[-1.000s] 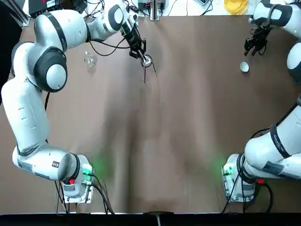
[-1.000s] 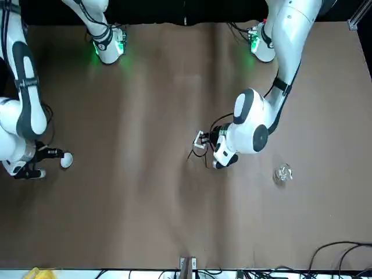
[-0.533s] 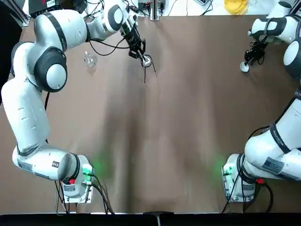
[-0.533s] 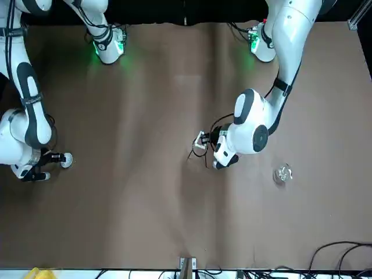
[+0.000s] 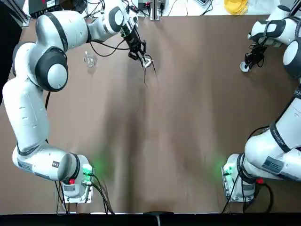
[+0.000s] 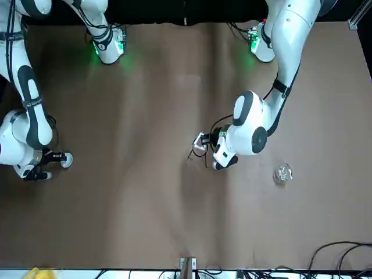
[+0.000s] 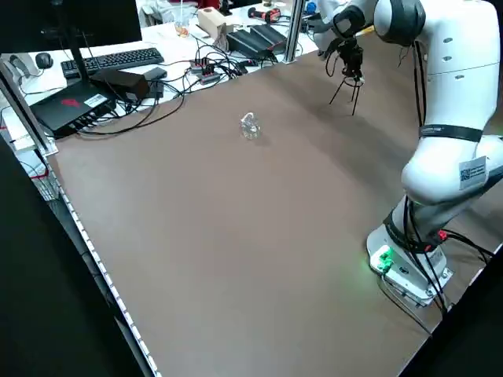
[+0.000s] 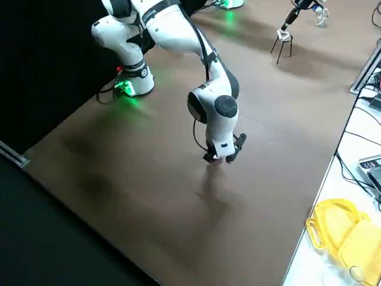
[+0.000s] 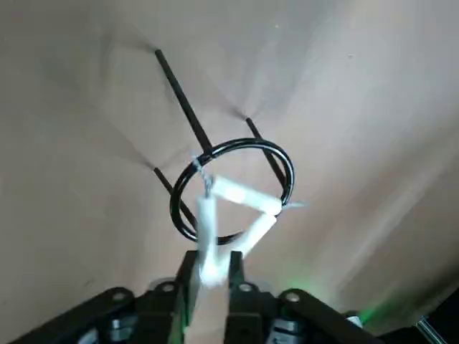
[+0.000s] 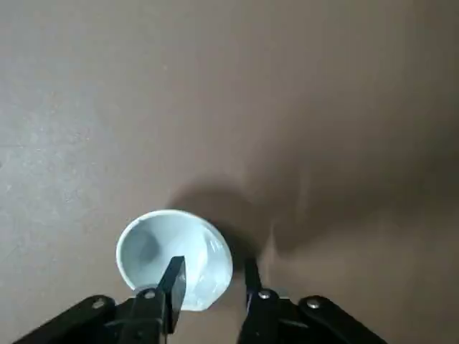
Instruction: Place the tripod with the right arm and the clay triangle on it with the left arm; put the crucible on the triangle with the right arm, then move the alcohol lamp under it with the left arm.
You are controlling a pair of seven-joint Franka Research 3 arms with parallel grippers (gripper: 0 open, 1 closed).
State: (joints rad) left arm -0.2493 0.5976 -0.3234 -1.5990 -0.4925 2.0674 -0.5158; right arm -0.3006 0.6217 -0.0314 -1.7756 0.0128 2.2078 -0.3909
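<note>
Two arms reach to the far edge of the brown counter (image 5: 188,117) in the top view. The left gripper (image 5: 141,55) is at the tripod (image 5: 146,66), near the middle of that far edge; the alcohol lamp (image 5: 89,59) stands apart from it toward the far left corner. The right gripper (image 5: 250,59) is low over the crucible (image 5: 244,67) near the far right corner.

From the front, the tripod (image 6: 199,150) stands just beside the left gripper (image 6: 204,141), the alcohol lamp (image 6: 283,174) well apart from both, and the crucible (image 6: 67,160) touches the right gripper (image 6: 58,157).

Seen from the left side, the tripod (image 7: 348,88) is upright on its three legs.

At the left wrist, the fingers (image 9: 191,269) are narrow, pinching one corner of the clay triangle (image 9: 237,208), which lies tilted over the tripod's ring (image 9: 233,188).

At the right wrist, the fingers (image 10: 173,281) are part open, one inside the crucible (image 10: 174,254) and the other outside its wall, straddling the rim; whether they press it cannot be told.
</note>
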